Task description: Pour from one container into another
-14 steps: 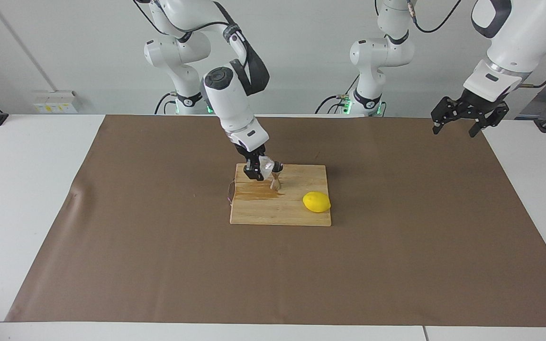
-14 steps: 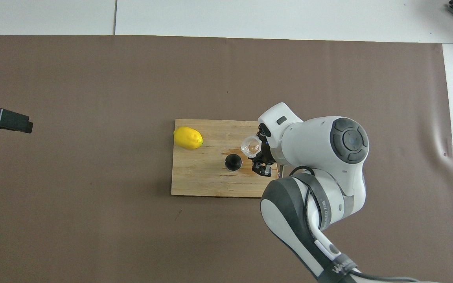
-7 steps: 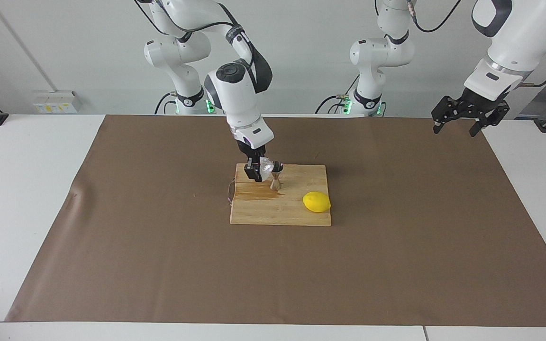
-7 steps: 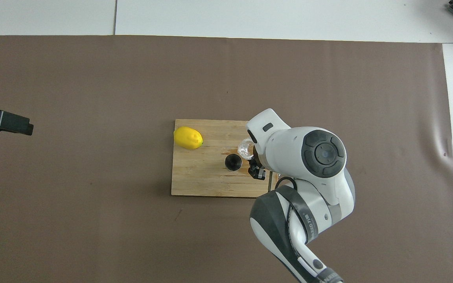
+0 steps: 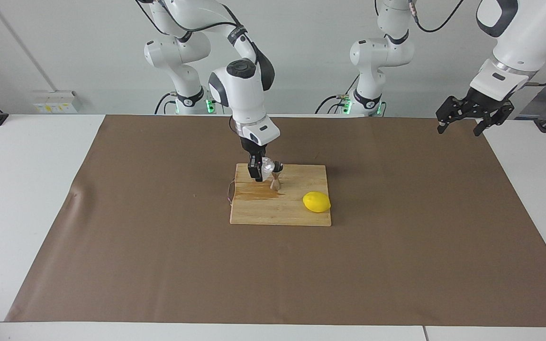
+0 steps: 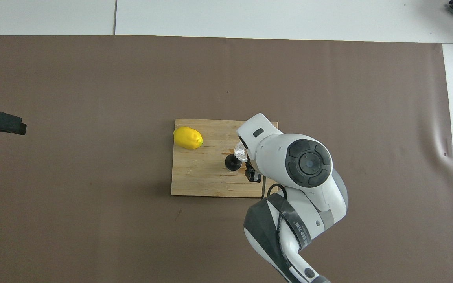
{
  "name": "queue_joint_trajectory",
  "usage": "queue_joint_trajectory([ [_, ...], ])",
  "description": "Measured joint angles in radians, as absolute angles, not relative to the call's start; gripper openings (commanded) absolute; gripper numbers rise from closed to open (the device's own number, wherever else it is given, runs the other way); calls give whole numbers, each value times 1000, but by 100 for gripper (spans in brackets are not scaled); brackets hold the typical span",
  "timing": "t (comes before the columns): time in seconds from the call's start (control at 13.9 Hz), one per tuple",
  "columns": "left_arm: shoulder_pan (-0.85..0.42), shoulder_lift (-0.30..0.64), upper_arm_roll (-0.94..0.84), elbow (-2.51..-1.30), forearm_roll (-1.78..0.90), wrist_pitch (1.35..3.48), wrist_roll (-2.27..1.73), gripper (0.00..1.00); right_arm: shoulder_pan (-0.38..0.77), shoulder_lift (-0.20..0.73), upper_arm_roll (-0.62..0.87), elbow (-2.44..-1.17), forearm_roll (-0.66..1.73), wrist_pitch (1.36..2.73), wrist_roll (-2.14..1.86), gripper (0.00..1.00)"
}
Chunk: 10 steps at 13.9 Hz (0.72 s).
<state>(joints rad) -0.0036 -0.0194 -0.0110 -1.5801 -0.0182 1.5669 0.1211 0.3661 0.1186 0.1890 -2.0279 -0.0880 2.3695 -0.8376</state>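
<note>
The clear knobbly glass cup (image 5: 267,168) is held in my right gripper (image 5: 266,171), which is shut on it just above the wooden board. The cup is tipped on its side with its mouth at the rim of the steel jigger (image 5: 276,183). The jigger stands upright on the board. In the overhead view the cup (image 6: 240,151) shows beside the jigger's dark mouth (image 6: 232,162), partly under my right wrist. My left gripper (image 5: 462,124) hangs open and empty in the air over the mat's edge at the left arm's end, waiting.
The wooden cutting board (image 5: 296,215) lies mid-table on a brown mat (image 5: 159,246). A yellow lemon (image 5: 316,202) lies on the board, toward the left arm's end. A wet stain (image 5: 253,194) marks the board beside the jigger.
My right wrist has turned a little more upright in place. The cup has tipped further and closed in on the jigger's rim. The left gripper has drifted slightly.
</note>
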Motion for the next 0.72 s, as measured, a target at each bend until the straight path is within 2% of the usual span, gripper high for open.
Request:
queue_joint_trajectory([
  [0.72, -4, -20, -11, -1580, -18, 1567, 121, 100, 416, 112, 189, -2032, -300, 2357, -666, 40],
])
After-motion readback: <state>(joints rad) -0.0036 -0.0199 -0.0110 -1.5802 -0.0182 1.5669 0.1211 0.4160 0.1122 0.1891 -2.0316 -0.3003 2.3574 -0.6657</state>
